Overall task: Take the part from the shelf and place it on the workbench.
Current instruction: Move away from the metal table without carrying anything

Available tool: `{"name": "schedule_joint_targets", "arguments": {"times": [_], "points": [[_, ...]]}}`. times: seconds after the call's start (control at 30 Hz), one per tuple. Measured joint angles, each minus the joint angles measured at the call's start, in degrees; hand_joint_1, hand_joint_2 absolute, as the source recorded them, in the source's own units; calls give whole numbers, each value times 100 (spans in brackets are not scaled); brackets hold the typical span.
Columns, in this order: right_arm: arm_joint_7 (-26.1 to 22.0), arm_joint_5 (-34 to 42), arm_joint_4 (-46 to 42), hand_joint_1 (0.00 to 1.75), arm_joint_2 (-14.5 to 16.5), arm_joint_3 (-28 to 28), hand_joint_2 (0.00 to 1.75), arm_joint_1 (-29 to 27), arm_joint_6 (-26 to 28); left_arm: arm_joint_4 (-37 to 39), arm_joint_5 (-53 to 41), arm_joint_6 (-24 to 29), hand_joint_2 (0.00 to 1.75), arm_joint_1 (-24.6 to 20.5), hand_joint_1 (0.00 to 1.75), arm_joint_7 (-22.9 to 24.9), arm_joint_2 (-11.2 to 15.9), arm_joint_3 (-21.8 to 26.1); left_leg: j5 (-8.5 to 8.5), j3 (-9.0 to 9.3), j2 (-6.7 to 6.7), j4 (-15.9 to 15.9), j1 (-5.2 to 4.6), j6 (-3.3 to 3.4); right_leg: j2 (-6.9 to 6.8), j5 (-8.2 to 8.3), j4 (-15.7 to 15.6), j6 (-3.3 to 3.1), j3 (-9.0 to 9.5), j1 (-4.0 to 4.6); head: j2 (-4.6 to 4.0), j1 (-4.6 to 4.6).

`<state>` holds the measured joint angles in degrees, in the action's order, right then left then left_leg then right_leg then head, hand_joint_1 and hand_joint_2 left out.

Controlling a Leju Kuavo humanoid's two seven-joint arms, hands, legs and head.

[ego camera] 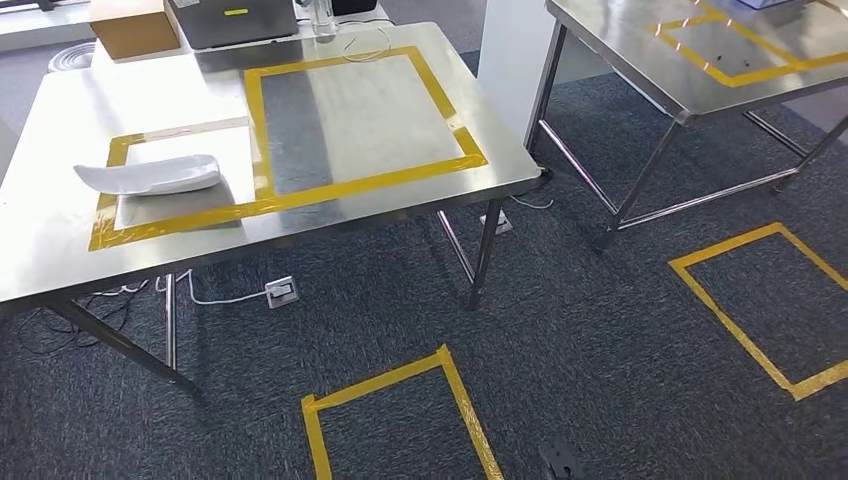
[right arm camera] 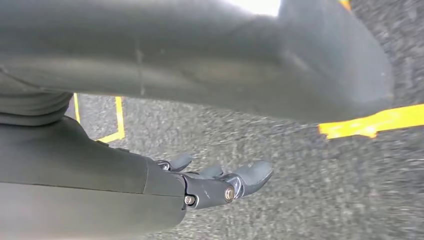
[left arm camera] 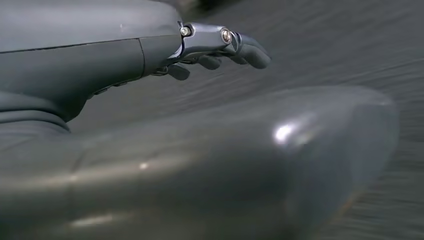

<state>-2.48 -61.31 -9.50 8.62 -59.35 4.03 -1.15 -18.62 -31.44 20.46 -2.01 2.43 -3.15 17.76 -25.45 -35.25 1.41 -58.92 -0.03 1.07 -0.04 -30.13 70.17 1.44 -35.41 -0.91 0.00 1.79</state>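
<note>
Part: white curved part (ego camera: 150,176) lies flat on the desk (ego camera: 60,260), inside the smaller yellow tape frame (ego camera: 180,215), at 9 o'clock of the head view.
Large frame: bigger tape square (ego camera: 360,175) touches the small one on its 3 o'clock side.
Left hand (left arm camera: 220,47): released, fingers loosely spread, grasping nothing, above carpet.
Right hand (right arm camera: 220,182): released, nothing in it, over carpet (right arm camera: 300,200) with yellow tape.
Second desk (ego camera: 640,70): at 1 o'clock, well apart.

I see the part (ego camera: 150,176) lying on the workbench (ego camera: 400,150), inside the smaller taped outline (ego camera: 170,222) at its left. A larger taped outline (ego camera: 360,120) sits just right of it. A box (ego camera: 133,27) and a case (ego camera: 235,20) stand at the far edge. A second table (ego camera: 640,60) stands to the right, across the floor (ego camera: 600,330).
</note>
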Motion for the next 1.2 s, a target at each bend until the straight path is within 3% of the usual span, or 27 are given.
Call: {"name": "schedule_joint_targets", "arguments": {"times": [0.07,0.1,0.13,0.2,0.23,0.27,0.33,0.37,0.4,0.47,0.5,0.53,0.6,0.63,0.7,0.73,0.77,0.87,0.9,0.93,0.97,1.03,1.1,1.13,1.2], "points": [[1,46,-3,0,-41,-4,0,6,-15,236,151,55,0,53,0,738,-21,224,76,-117,-26,-64,-9,-49,10,-60,-804,-75,579,25,0,4],[3,70,-4,0,-54,-10,0,6,-13,314,256,96,0,62,0,983,-30,340,120,-139,-41,-73,-8,-80,14,-135,-1063,-114,730,42,0,7],[23,79,-5,0,-65,-19,0,5,-8,379,357,126,0,70,0,1111,-39,463,169,-148,-54,-62,-5,-118,14,-171,-1177,-148,770,61,0,10],[124,55,-2,0,-79,-33,0,-3,8,495,476,151,0,90,0,1164,-47,703,237,-165,-81,-38,10,-192,-3,-79,-1221,-228,701,53,0,15],[198,22,-1,0,-87,-36,0,-3,19,538,492,149,0,99,0,1152,-56,791,147,-202,-98,-87,15,-220,-17,-11,-1239,-278,653,40,-1,13],[268,-22,1,0,-94,-36,0,-4,32,573,499,134,0,107,0,1109,-62,852,-53,-255,-112,-229,20,-246,-31,66,-1260,-318,592,21,-1,8],[351,-113,2,0,-106,-31,0,-3,53,623,506,59,0,101,0,912,-81,930,-649,-384,-126,-804,43,-288,-46,210,-1267,-355,435,12,-1,-2],[348,-153,2,0,-111,-26,0,-2,56,638,508,-2,0,93,0,759,-89,958,-868,-424,-126,-1149,53,-312,-49,279,-1262,-349,347,11,-1,-3],[315,-182,2,0,-113,-19,0,4,53,652,497,-71,0,83,0,570,-94,979,-943,-422,-126,-1425,63,-333,-53,350,-1255,-339,253,10,-1,-3],[217,-213,2,0,-114,-1,0,35,34,670,417,-208,0,49,0,169,-104,998,-725,-206,-126,-1516,80,-356,-61,489,-1230,-302,66,0,0,-2],[171,-226,2,0,-113,10,0,66,18,676,337,-275,0,15,0,-35,-115,996,-555,38,-126,-1277,91,-362,-64,557,-1207,-275,-23,-11,0,-2],[133,-237,1,0,-113,17,0,106,2,680,244,-331,0,-43,0,-200,-137,989,-511,337,-131,-887,98,-366,-65,619,-1180,-239,-101,-17,0,-3],[21,-251,-3,0,-113,29,0,207,-22,684,21,-430,0,-207,0,-434,-195,943,-638,827,-159,-129,79,-332,-71,740,-1138,-159,-205,-12,-1,6],[-55,-250,-4,0,-110,38,0,261,-28,685,-94,-467,0,-299,0,-488,-227,895,-726,915,-171,65,63,-295,-75,803,-1143,-120,-225,-7,-1,8],[-229,-240,-4,0,-99,64,0,352,-32,690,-337,-526,0,-460,0,-518,-286,763,-674,845,-161,99,49,-181,-77,916,-1180,-45,-244,-15,-1,7],[-302,-235,-4,0,-88,83,0,380,-31,692,-454,-536,0,-529,0,-502,-307,691,-617,783,-146,88,50,-121,-70,866,-1151,-13,-278,-27,0,3],[-359,-231,-3,0,-74,102,0,396,-31,694,-567,-544,0,-588,0,-470,-325,620,-549,712,-129,88,52,-65,-62,700,-1037,14,-332,-34,0,3],[-363,-228,-3,0,-43,143,0,405,-9,701,-921,-551,0,-681,0,-259,-338,379,-327,468,-102,77,34,26,-41,-169,-88,42,-573,-27,0,13],[-288,-221,-3,0,-41,149,0,395,13,708,-1035,-561,0,-682,0,-159,-335,286,-254,377,-99,65,19,34,-37,-314,257,37,-611,-17,0,15],[-174,-207,-3,0,-45,151,0,372,46,717,-1119,-576,0,-669,0,-66,-328,203,-186,285,-97,48,3,38,-34,-323,464,23,-579,-6,0,15],[-19,-182,-4,0,-51,152,0,337,92,725,-1167,-589,0,-645,0,6,-319,134,-126,187,-96,27,-11,37,-32,-221,474,-2,-448,8,-1,15],[372,-109,-5,0,-77,145,0,245,206,738,-1144,-604,0,-573,0,64,-297,65,-32,29,-98,-20,-29,20,-27,9,-122,-85,93,44,0,15],[714,-48,-8,0,-109,127,0,166,296,747,-1075,-604,0,-487,0,64,-277,53,55,-63,-93,-48,-45,-26,-21,-38,-908,-169,612,87,0,13],[805,-35,-10,0,-120,117,0,135,323,752,-1054,-604,0,-451,0,58,-267,53,102,-81,-86,-47,-44,-59,-17,-103,-1128,-200,721,108,0,16],[881,-26,-11,0,-134,105,0,91,354,765,-1041,-604,0,-399,0,51,-247,53,203,-97,-75,-5,-41,-134,-14,-52,-1231,-253,705,125,0,25]]}}
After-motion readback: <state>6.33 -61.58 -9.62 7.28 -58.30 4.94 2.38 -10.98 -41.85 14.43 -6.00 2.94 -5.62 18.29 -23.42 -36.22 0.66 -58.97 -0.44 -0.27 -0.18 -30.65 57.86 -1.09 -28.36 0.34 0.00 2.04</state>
